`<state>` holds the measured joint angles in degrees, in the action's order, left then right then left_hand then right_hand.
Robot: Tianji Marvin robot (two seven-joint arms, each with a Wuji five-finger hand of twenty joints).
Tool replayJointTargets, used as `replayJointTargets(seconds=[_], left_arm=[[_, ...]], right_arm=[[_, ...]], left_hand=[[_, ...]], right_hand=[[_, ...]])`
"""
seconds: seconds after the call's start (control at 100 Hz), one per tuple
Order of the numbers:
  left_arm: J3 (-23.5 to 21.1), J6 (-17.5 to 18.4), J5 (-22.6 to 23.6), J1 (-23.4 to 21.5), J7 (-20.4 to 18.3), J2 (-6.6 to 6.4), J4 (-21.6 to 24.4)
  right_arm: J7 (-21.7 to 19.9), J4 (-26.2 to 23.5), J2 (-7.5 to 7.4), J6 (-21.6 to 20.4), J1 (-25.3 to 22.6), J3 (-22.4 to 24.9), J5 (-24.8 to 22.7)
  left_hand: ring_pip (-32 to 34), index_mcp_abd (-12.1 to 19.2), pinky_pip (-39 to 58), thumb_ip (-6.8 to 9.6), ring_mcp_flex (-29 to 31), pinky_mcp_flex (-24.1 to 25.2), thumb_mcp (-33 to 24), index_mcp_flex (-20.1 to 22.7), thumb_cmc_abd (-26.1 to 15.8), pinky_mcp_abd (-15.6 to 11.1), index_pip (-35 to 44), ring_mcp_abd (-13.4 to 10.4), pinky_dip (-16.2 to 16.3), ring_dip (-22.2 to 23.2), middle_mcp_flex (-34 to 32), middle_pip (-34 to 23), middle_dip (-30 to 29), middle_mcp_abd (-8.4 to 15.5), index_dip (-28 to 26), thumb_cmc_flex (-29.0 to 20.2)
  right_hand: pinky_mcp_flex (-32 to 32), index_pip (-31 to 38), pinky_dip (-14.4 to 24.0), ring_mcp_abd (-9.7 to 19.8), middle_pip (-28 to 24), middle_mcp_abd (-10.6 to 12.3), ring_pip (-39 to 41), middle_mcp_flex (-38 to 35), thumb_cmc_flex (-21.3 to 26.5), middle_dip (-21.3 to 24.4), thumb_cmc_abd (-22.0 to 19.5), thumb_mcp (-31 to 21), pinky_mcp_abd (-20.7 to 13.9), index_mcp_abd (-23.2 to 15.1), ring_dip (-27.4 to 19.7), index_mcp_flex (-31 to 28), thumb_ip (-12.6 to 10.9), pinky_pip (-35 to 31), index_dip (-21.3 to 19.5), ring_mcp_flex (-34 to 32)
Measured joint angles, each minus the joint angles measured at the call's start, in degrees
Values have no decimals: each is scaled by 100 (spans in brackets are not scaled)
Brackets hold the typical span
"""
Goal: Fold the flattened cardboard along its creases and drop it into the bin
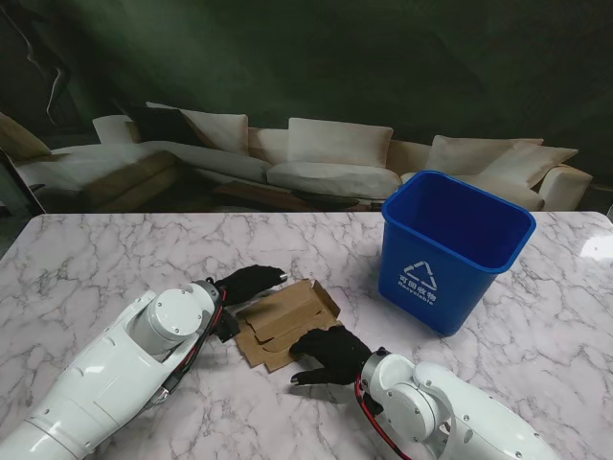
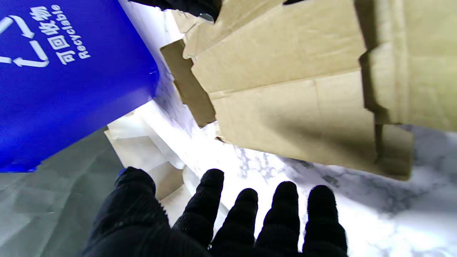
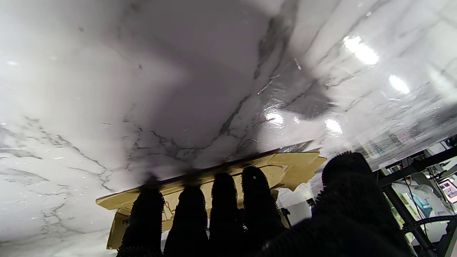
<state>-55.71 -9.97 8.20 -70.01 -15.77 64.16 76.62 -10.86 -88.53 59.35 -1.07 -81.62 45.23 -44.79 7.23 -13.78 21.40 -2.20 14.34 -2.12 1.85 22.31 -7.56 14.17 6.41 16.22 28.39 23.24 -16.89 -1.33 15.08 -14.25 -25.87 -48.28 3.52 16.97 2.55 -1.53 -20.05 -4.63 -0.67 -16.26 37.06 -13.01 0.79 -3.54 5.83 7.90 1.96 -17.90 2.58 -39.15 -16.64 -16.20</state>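
The flattened brown cardboard [image 1: 285, 319] lies partly folded on the marble table [image 1: 105, 259], in the middle and near me. My left hand [image 1: 251, 283], in a black glove, hovers above the cardboard's far left edge. In the left wrist view its fingers [image 2: 246, 210] are spread, with the cardboard [image 2: 285, 89] a little beyond them. My right hand [image 1: 330, 353] rests on the near edge. In the right wrist view four fingertips [image 3: 221, 185] lie on the cardboard [image 3: 296, 162] and the thumb stands apart. The blue bin [image 1: 450, 249] stands upright to the right.
The bin [image 2: 53, 89] carries a white recycling mark and stands a short way right of the cardboard. Beyond the table's far edge runs a pale sofa [image 1: 326, 158]. Bare marble lies to the left and around the bin.
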Motion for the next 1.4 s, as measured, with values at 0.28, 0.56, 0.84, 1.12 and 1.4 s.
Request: replayJointTargets(seconds=[0.28, 0.56, 0.84, 1.12, 1.4], left_arm=[[205, -315, -173, 226, -230, 16, -172], [212, -485, -499, 268, -314, 24, -177], [9, -601, -752, 120, -247, 44, -9], [361, -740, -175, 415, -413, -34, -69], [168, -806, -858, 380, -250, 19, -114]], right_arm=[[-12, 1, 1, 20, 12, -18, 11], [5, 26, 0, 71, 71, -94, 44], [29, 124, -1, 125, 254, -272, 127], [50, 200, 16, 140, 329, -339, 152], [69, 226, 27, 170, 362, -380, 171]], left_hand=[[133, -2, 236, 0, 294, -312, 0, -109, 0, -67, -52, 234, 108, 27, 256, 102, -297, -123, 0, 0], [838, -62, 2040, 0, 780, -372, 0, -275, 0, 246, -104, 576, 775, 1148, 262, 97, -300, -287, -2, -129], [807, -645, 2111, 0, 1006, -471, 1, -425, 242, 267, -206, 654, 655, 929, -202, 46, -310, -974, 70, -589], [950, -1208, 2517, 229, 1801, -1402, -95, -483, 1485, 236, -245, 469, 170, 871, -1062, -148, -108, -1127, 71, -1733], [1054, -1231, 2841, 286, 1974, -1519, -99, -482, 1520, 344, -249, 570, 203, 1055, -1253, -220, 114, -1055, 119, -1870]], right_hand=[[15, 0, -4, 0, 2, 0, -12, 49, 0, 2, 0, 0, -18, 0, -1, 0, 0, 63, -2, 0], [23, 0, -67, 0, 5, 21, -81, 58, 0, 2, 0, 0, -18, 0, -51, 0, 0, 169, -9, 0], [23, 0, -67, 1, -3, 168, -149, 73, 0, 2, 0, 0, -36, -1, -104, 0, 0, 163, -11, 1], [103, -4, -115, 2, -3, 350, -151, 197, 0, 2, 0, 0, -111, -63, -114, 40, 0, 357, -77, 13], [119, -4, -133, 2, 46, 383, -157, 212, 0, 62, 0, 0, -111, -68, -114, 67, 0, 367, -82, 31]])
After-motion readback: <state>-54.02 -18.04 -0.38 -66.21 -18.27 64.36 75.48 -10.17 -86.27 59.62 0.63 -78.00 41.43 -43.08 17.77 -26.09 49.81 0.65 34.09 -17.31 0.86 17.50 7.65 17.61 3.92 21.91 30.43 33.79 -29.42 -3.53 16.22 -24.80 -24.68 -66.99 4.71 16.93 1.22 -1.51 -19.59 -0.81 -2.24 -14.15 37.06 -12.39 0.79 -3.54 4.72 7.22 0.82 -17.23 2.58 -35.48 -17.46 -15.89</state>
